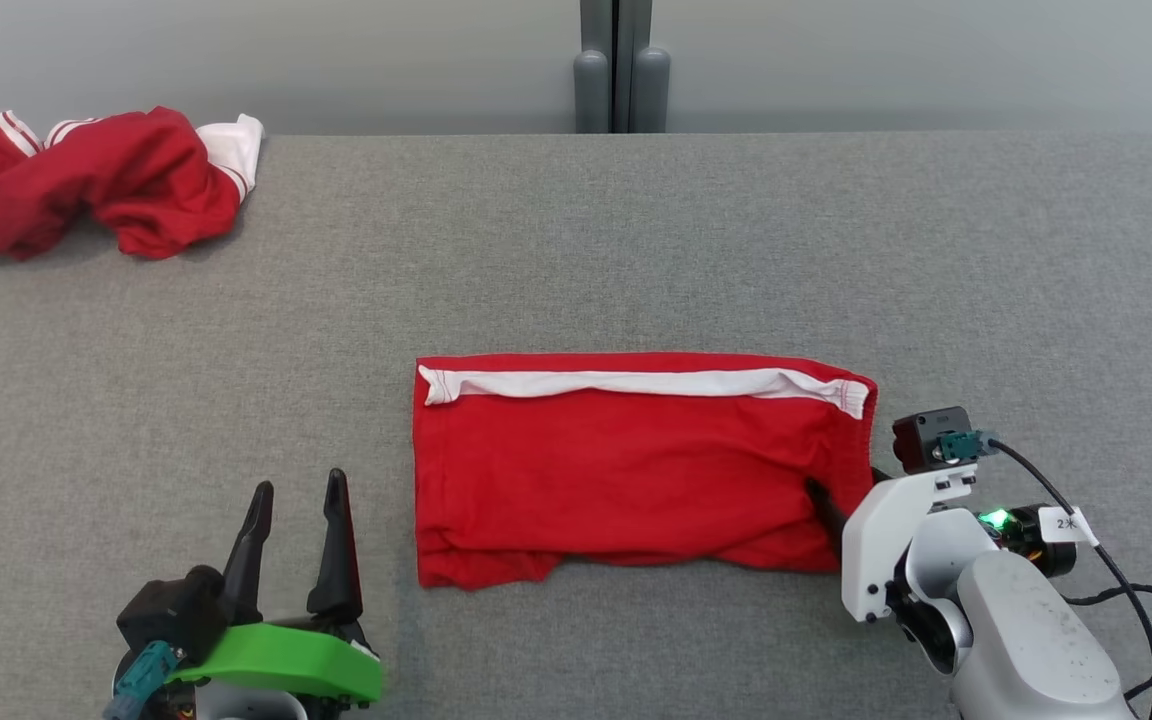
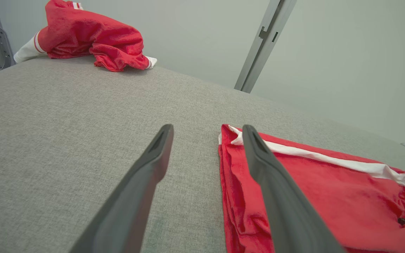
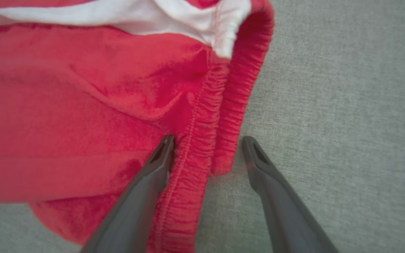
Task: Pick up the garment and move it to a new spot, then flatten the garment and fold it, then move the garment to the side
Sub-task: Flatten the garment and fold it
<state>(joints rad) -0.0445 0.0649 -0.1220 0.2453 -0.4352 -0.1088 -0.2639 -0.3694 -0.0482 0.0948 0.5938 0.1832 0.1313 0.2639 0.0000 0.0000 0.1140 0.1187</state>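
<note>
Wide-open right claw (image 3: 209, 140) straddles the waistband edge of the folded red shorts (image 1: 626, 470), not gripping. The left claw (image 1: 298, 482) is wide open, empty, over the table (image 1: 636, 250).

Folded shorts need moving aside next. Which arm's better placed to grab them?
Right, probably. The right gripper stands open astride the waistband edge of the folded shorts; the left gripper is open over bare table, clear of the cloth.

The folded garment (image 1: 626, 470) is bright red with one white stripe. The crumpled garment (image 1: 96, 180) is red too, with white trim and thin white stripes. The desk (image 1: 636, 250) is flecked grey.
</note>
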